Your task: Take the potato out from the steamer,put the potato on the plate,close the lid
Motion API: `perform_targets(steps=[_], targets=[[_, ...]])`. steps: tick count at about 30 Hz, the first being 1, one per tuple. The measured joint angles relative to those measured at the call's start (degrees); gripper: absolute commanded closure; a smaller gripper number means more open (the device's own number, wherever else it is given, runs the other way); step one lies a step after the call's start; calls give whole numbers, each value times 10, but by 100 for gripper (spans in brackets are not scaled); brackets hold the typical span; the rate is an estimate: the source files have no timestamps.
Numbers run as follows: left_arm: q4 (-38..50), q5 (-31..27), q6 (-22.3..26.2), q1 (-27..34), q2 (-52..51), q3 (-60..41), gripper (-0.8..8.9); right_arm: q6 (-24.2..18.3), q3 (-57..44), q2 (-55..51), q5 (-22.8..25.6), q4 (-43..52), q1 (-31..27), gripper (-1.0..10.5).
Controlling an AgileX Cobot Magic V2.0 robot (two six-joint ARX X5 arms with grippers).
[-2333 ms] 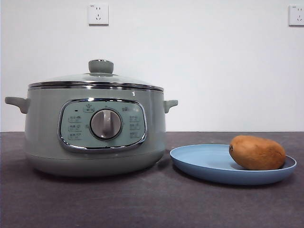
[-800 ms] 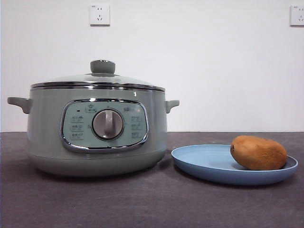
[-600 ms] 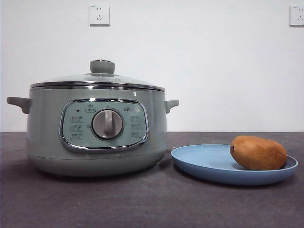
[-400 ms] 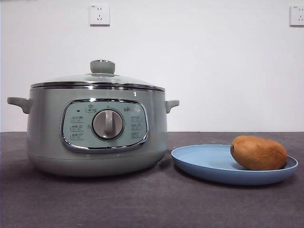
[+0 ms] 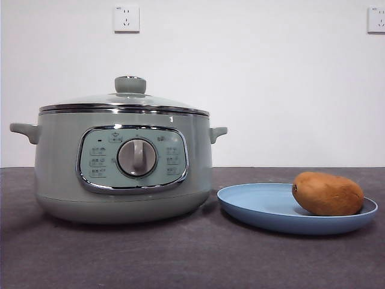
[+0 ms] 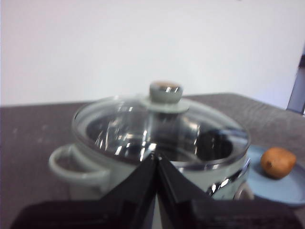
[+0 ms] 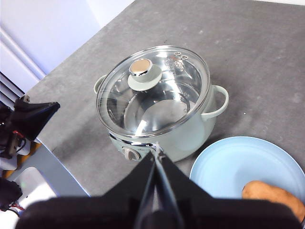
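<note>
the steamer (image 5: 123, 165) stands on the left half of the dark grey table (image 5: 192, 259), a big round pot in pale sage green with a short handle jutting from each side, a chrome-framed control panel (image 5: 133, 159) on its near face and a round silver-grey dial knob (image 5: 137, 158) in the middle of that panel. the lid (image 5: 124, 101) sits closed on the steamer, a low dome of clear glass with a bright steel rim and a round pale-green top knob (image 5: 130, 85); from above, the right wrist view shows the shiny inside of the pot through the glass. just to the right of the steamer, near it but not touching, lies the plate (image 5: 264, 208), shallow, round, matte light blue. the potato (image 5: 328, 193) rests on the right part of the plate, lying on its side, oval, with smooth matte orange-brown skin and a small dark spot at its left end. on the white wall behind are two wall sockets (image 5: 126, 18), one above the steamer and one at the far right. the left gripper (image 6: 156, 157) hangs clear of the steamer on its left side, its two black jaws pressed together with nothing between them. the right gripper (image 7: 156, 157) is high above the near edge of the table, over the gap between steamer and plate, its jaws likewise closed and holding nothing.
</note>
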Motion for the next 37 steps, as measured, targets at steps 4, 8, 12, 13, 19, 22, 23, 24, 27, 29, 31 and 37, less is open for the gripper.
perform_targets(steps=[4,8,12,13,19,22,23,24,27,29,31,37], targets=[[-63,-10,-4,14,-32,-3,817,0,0,0,0,0,0,948],[-119,-42,-11,18,-63,-3,817,0,0,0,0,0,0,948],[-144,-71,-17,19,-69,-7,817,0,0,0,0,0,0,948],[-145,-73,-20,19,-69,-11,817,0,0,0,0,0,0,948],[-160,-78,-32,19,-69,-18,817,0,0,0,0,0,0,948],[-160,-76,-34,19,-69,-18,817,0,0,0,0,0,0,948],[-160,-76,-34,19,-69,-18,817,0,0,0,0,0,0,948],[-159,-76,-34,19,-69,-18,817,0,0,0,0,0,0,948],[-159,-76,-34,19,-69,-18,817,0,0,0,0,0,0,948],[-159,-76,-34,19,-69,-18,817,0,0,0,0,0,0,948],[-159,-76,-34,19,-69,-18,817,0,0,0,0,0,0,948],[-159,-76,-34,19,-69,-18,817,0,0,0,0,0,0,948]])
